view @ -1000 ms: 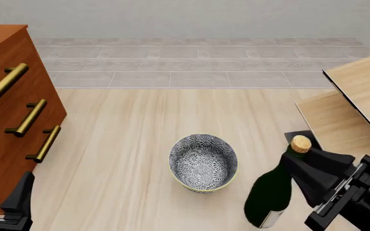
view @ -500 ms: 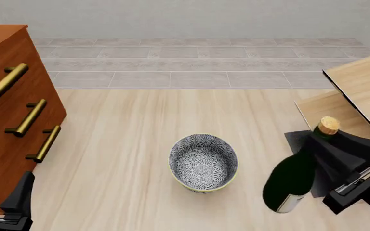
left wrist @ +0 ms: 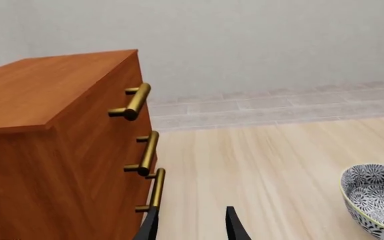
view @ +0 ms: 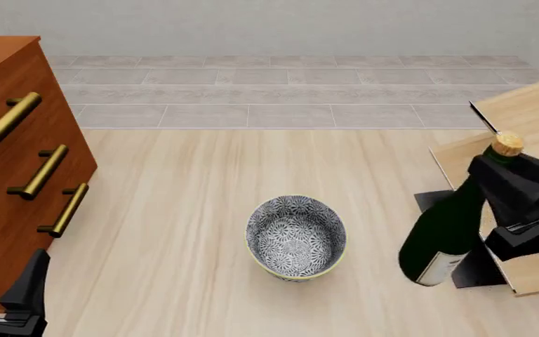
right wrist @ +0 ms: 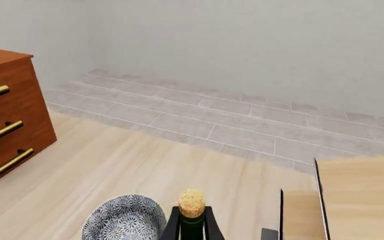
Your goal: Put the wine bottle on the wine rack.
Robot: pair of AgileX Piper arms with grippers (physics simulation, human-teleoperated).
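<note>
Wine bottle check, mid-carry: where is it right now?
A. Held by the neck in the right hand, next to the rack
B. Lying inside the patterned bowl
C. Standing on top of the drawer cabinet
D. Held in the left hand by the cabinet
A: the right hand is shut on the neck of the wine bottle just below the cork, and the bottle hangs beside the wine rack, well clear of the bowl.

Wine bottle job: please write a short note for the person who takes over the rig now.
Right tool: shut on the neck of the tall dark green glass wine bottle, which is lifted and tilted beside the pale-wood slanted-panel wine rack.
Left tool: open, holding nothing, near the reddish-brown drawer cabinet.
Blue-white patterned bowl sits mid-table.
Done: bottle grasped and raised.
Left: place it on the rack, then release.
</note>
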